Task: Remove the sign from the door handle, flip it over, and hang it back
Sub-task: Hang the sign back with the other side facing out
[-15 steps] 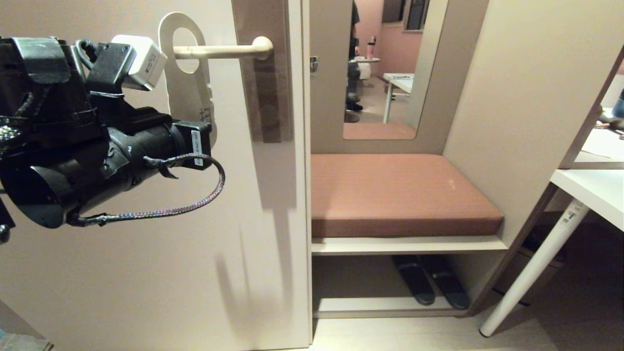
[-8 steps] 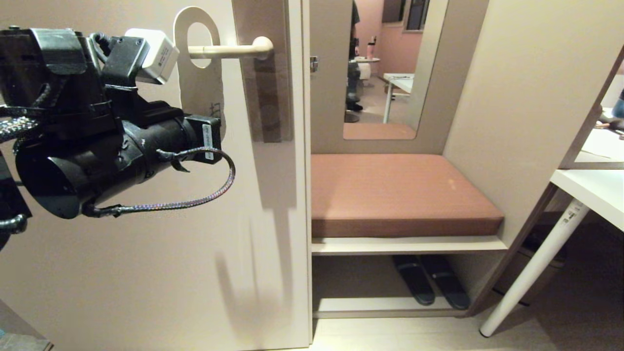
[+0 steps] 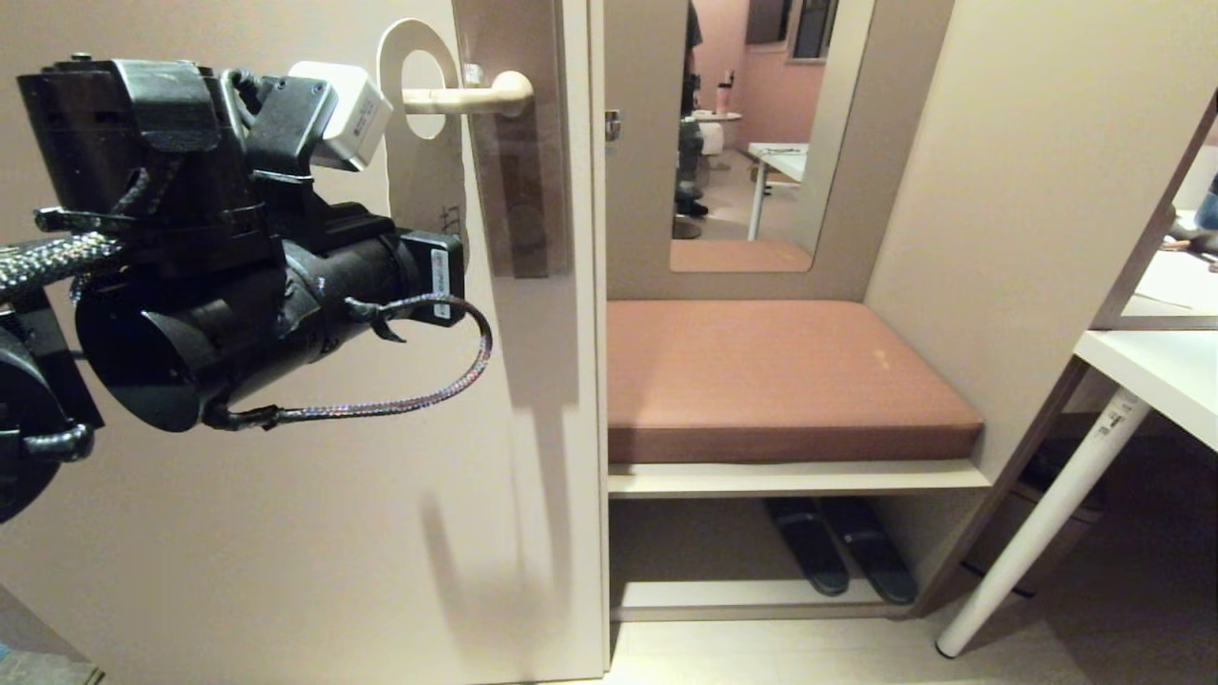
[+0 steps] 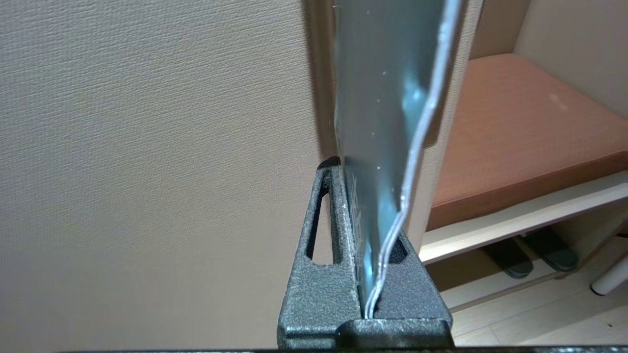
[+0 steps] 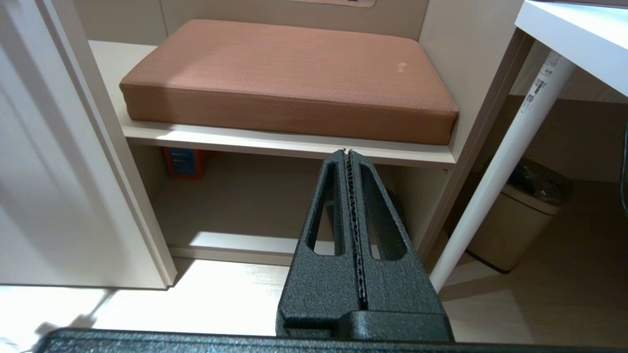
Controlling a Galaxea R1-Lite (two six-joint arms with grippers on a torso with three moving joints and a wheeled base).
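Left gripper [image 4: 365,235] is clamped tight on the sign's [image 3: 430,190] lower end, card pinched edge-on between the 2 fingers [image 4: 324,255], its glossy blue face catching the light on the wrist camera. From the head camera it's the pale side that faces out, and the hole at the top is threaded over the handle [image 3: 466,95], the lever passing through the ring, which sits partway along it. The sign hangs in front of the door [image 3: 285,533], tilted a touch, with the black left arm [image 3: 238,276] reaching in from the left just below the lever. Right gripper [image 5: 351,196] is shut on nothing, fingers pressed together, hanging low and well apart from the action, pointing at the bench cushion [image 5: 289,73] and the shelf under it. 2 dark slippers [image 3: 837,552] sit under the bench, a white table leg [image 3: 1037,523] off to the right.
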